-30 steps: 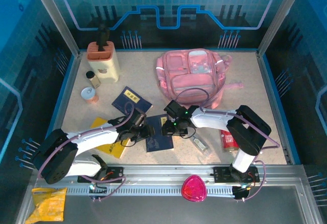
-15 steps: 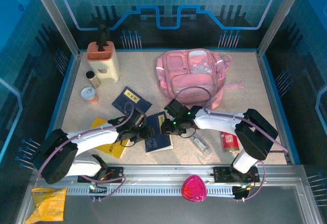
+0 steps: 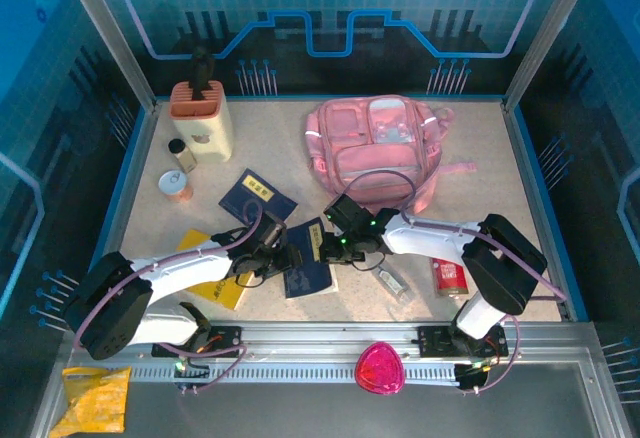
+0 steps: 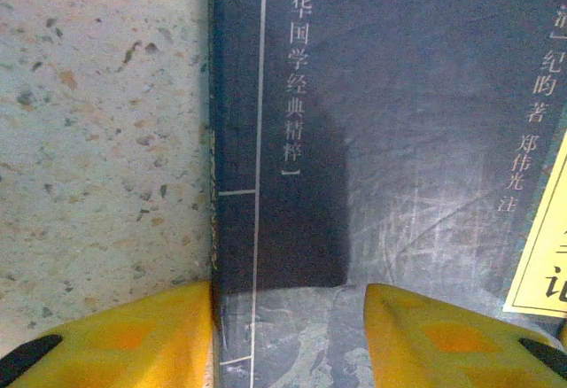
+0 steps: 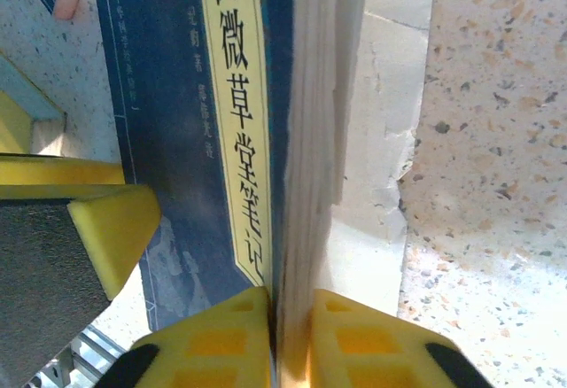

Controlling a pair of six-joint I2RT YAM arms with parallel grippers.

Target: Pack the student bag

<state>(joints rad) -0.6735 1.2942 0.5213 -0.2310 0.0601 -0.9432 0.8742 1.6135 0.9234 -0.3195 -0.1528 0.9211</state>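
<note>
The student bag (image 3: 375,153), a large pink backpack, lies flat at the back right of the table. A dark blue book (image 3: 309,263) with a yellow title strip (image 5: 232,113) lies in front of it, between my two grippers. My right gripper (image 3: 332,248) (image 5: 291,330) is shut on the book's page edge, the pages pinched between its yellow pads. My left gripper (image 3: 284,256) (image 4: 288,335) stands open at the book's opposite side, one finger at the spine edge and the other over the cover (image 4: 399,140).
A second dark blue book (image 3: 257,198) and a yellow book (image 3: 212,280) lie to the left. A small bottle (image 3: 390,280) and a red can (image 3: 447,276) lie right of the held book. A cream holder (image 3: 201,118), a jar (image 3: 180,153) and a tin (image 3: 177,186) stand at back left.
My right gripper has closed onto the blue book's page edge. The book has stayed in nearly the same place. The left gripper has stayed put.
</note>
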